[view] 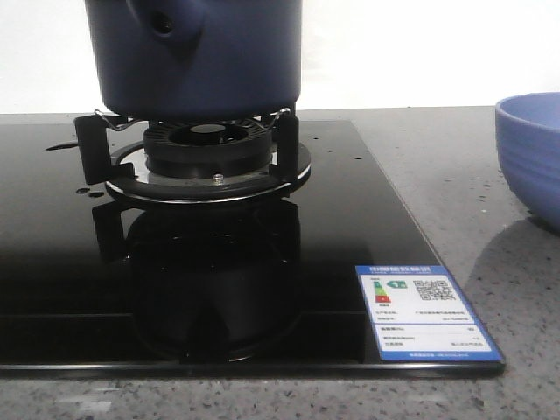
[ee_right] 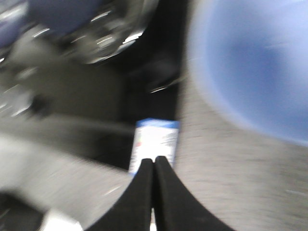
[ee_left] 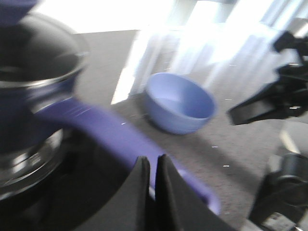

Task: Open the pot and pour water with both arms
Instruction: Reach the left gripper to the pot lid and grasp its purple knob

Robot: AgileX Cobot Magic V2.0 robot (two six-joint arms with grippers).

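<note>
- Granite-speckled grey bench (view: 490, 219) runs along the near edge of the front view and carries everything else.
- On it lies a glossy black glass cooktop (view: 70, 262), its front right corner bearing a blue-bordered energy label (view: 426, 312) with a QR code.
- Behind the label, toward the middle of the cooktop, sits a round gas burner (view: 208, 144) ringed by a chrome plate and flanked by black pan supports (view: 90, 144).
- The pot (view: 197, 52), dark navy with glossy straight walls, rests on those supports directly over the burner; its long handle, showing a round hole, faces the camera, and its top is cut off by the frame.
- To the right, off the cooktop and well apart from the pot, a periwinkle ribbed bowl (view: 530, 157) stands on the bench, cropped at the frame edge.
- In the blurred left wrist view, the left pincer (ee_left: 153, 169) has its fingers almost pressed together with only a thin gap, just above the pot's long purple-blue handle; they do not visibly pinch anything. The pot (ee_left: 29, 96) and the bowl (ee_left: 180, 103) lie beyond it.
- In the blurred right wrist view, the right pincer (ee_right: 154, 171) is pressed together, empty, above the label (ee_right: 156, 144), with the bowl (ee_right: 255, 67) beside.
</note>
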